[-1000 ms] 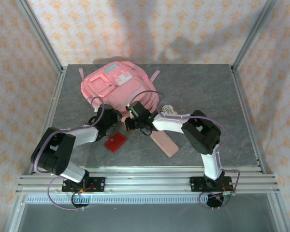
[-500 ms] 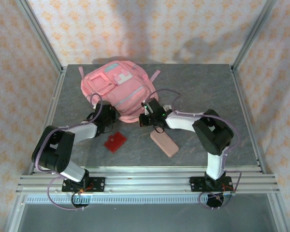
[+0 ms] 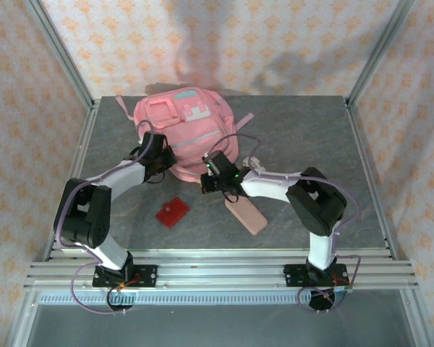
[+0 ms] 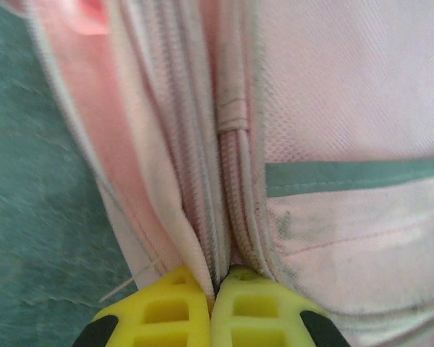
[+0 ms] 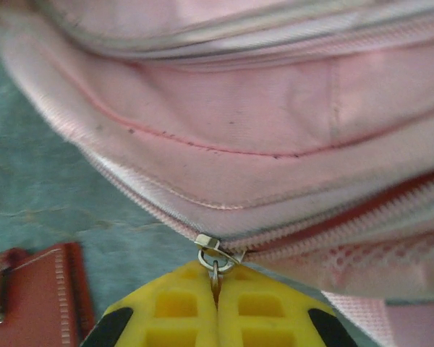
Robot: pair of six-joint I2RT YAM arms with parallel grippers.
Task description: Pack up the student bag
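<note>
The student bag (image 3: 192, 129), a large pink backpack with grey trims, lies at the back middle of the table. My left gripper (image 3: 159, 160) is at its near-left edge, shut on a fold of pink fabric beside the zip (image 4: 224, 181); the yellow fingertips (image 4: 173, 303) pinch that seam. My right gripper (image 3: 210, 181) is at the bag's near edge, shut on the metal zip pull (image 5: 215, 262), with its gripper tips (image 5: 217, 300) closed together. Beside the slider the zip (image 5: 333, 224) gapes a little, showing red inside.
A small flat red wallet (image 3: 173, 212) lies on the grey table (image 3: 311, 130) in front of the bag, also at the right wrist view's lower left (image 5: 36, 296). A flat pink pencil case (image 3: 246, 215) lies under the right forearm. Metal frame posts border the table.
The left gripper has moved away from the bases, taking the bag's edge along; the bag has shifted right and turned. The right gripper swung right, then came back left along the bag's edge.
</note>
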